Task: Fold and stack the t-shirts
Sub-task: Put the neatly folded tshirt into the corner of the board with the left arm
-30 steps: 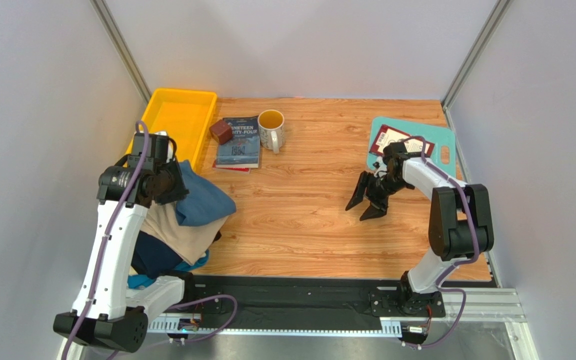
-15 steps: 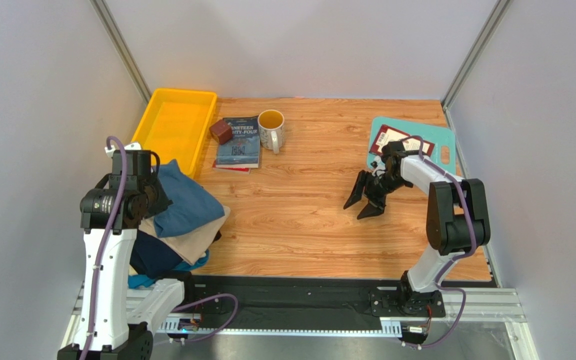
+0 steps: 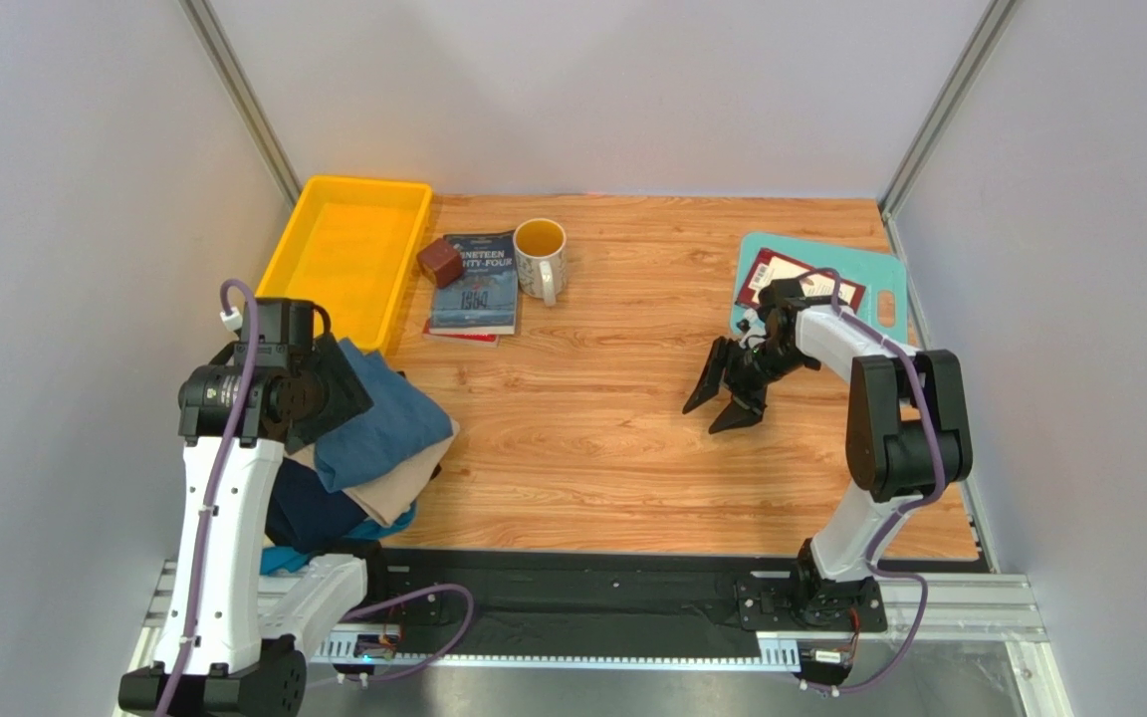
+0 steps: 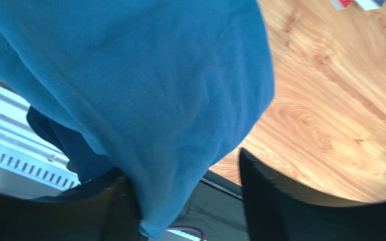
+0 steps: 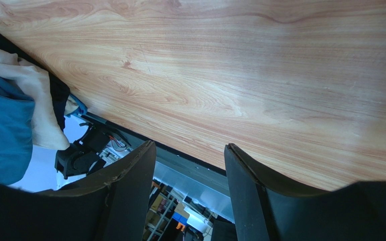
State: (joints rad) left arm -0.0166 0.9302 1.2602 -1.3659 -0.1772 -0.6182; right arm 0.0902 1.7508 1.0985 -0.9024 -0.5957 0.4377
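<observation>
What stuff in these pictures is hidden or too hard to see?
- Navy shirt and light blue shirt: top view, mostly buried under the beige shirt and teal-blue shirt, and behind the left arm.
- Book title: top view, left edge covered by the brown block.
- Card on the cutting board: top view, partly covered by the right arm.
- Left tool: left wrist view, the teal-blue shirt hides one finger's tip.

wood-grain table [image 3: 610, 448], warm tone. plain pale grey walls [image 3: 610, 90] at left, far, right. metal posts [image 3: 243, 97] in both far corners.
</observation>
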